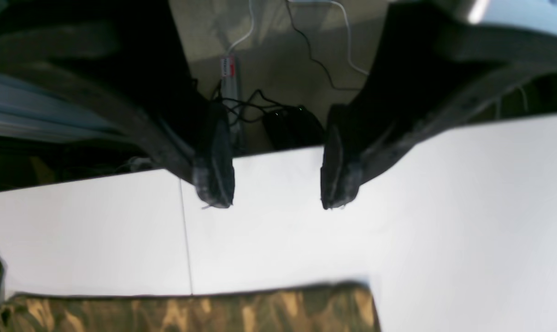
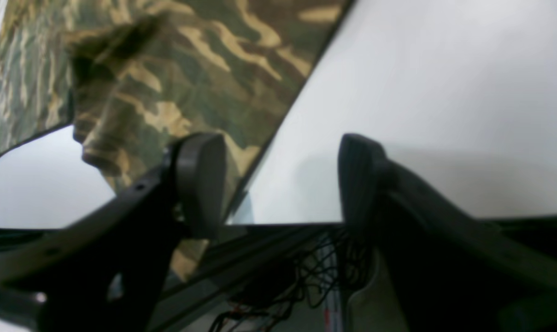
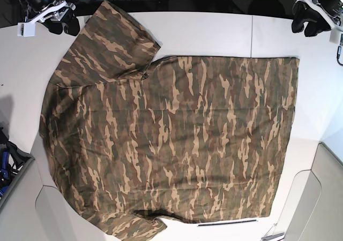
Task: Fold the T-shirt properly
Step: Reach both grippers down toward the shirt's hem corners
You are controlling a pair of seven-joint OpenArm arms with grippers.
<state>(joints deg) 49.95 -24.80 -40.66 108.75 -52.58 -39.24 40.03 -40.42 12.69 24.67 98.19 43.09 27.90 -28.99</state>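
- The camouflage T-shirt (image 3: 171, 144) is lying spread flat, filling most of the frame.
- One short sleeve is reaching toward the upper left; another is sitting at the bottom left.

Surface: smooth white table (image 3: 214, 29) made of panels, a thin seam running between two of them.
Lying on it: large short-sleeved camouflage T-shirt (image 3: 171, 139) in brown, tan and dark olive, spread flat, covering most of the top.
Sleeve: one reaches the far edge.
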